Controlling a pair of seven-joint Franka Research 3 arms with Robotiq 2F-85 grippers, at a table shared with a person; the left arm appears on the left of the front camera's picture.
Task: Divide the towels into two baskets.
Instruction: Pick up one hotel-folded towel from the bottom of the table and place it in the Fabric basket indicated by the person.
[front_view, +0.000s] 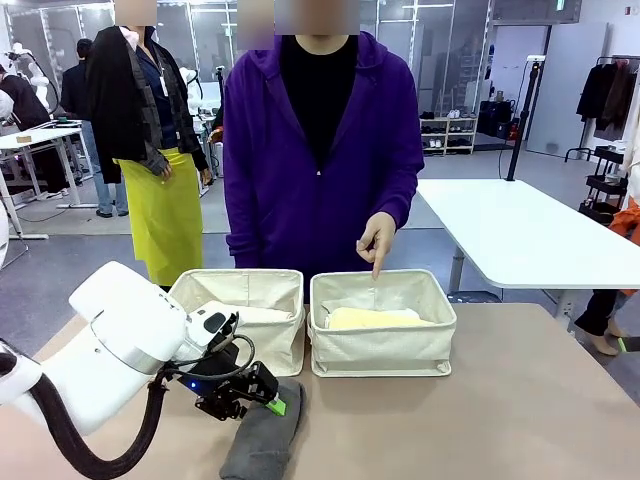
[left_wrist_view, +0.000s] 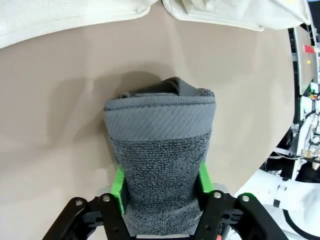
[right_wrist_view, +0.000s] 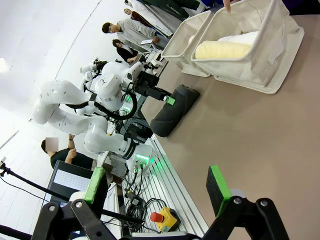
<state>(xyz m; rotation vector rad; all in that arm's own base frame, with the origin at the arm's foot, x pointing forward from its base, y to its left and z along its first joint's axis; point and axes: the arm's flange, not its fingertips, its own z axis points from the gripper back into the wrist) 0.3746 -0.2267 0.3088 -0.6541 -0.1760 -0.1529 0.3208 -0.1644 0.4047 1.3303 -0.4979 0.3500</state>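
Your left gripper (left_wrist_view: 161, 192) is clamped on the grey towel (left_wrist_view: 162, 170), which lies on the table (front_view: 480, 400) before the baskets; the right gripper (right_wrist_view: 157, 187) is spread, empty. Beyond, a yellow towel (front_view: 372, 318) sits in the right basket (front_view: 383, 348). The grey one is left to place.

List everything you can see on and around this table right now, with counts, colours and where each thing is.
Grey towel: one, dark grey, rolled, lying on the table near the robot's edge, between the left end effector's pads.
Yellow towel: one, pale yellow, inside the right basket.
White towels: two, white, one in the left basket, one in the right basket beside the yellow one.
Baskets: two, cream canvas, side by side at the far side; left basket, right basket.
Table: one, tan.
Person's hand: one, pointing down into the right basket.
Left end effector: closing around the grey towel.
Right end effector: open, above the table.
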